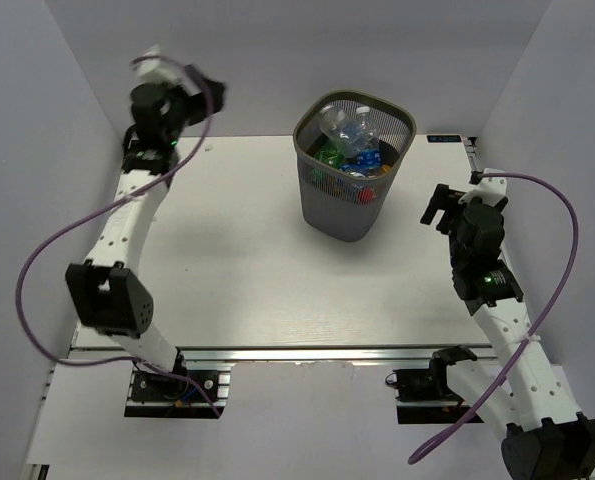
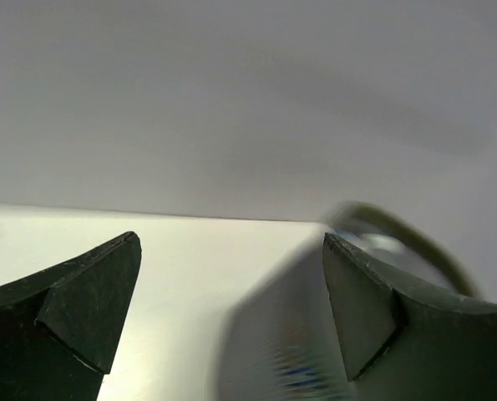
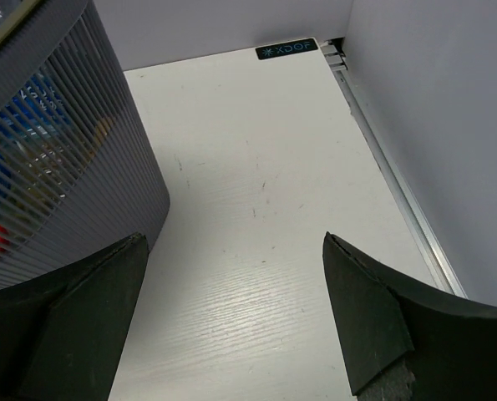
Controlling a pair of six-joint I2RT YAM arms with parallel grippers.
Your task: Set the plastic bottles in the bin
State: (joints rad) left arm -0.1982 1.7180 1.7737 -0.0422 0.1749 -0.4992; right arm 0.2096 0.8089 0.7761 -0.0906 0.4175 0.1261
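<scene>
Bottles (image 1: 349, 140) lie piled inside a dark grey wire-mesh bin (image 1: 342, 210), clear ones on top with blue, green and red showing among them. The bin stands upright on a white table (image 1: 237, 260), toward the far side and a little right of centre. No bottle lies on the bare table around it.

From above, the left gripper (image 1: 209, 95) is raised over the far left part of the table, well apart from the bin and pointing toward it. Its own camera is blurred: two dark fingers (image 2: 93, 301) are spread wide with nothing between them, and the bin's rim and wall show as a smear behind the finger on the right side of that view.

The right gripper (image 1: 439, 205) hangs near the bin's right side, apart from it and below its rim. In its wrist view the fingers (image 3: 373, 317) are also spread wide, with only bare tabletop in the gap. The bin's mesh wall fills the left of that view, just beside the left-hand finger, and blue and red from the bottles show through the mesh. A small dark sticker (image 3: 286, 49) sits at the table's far edge.
</scene>
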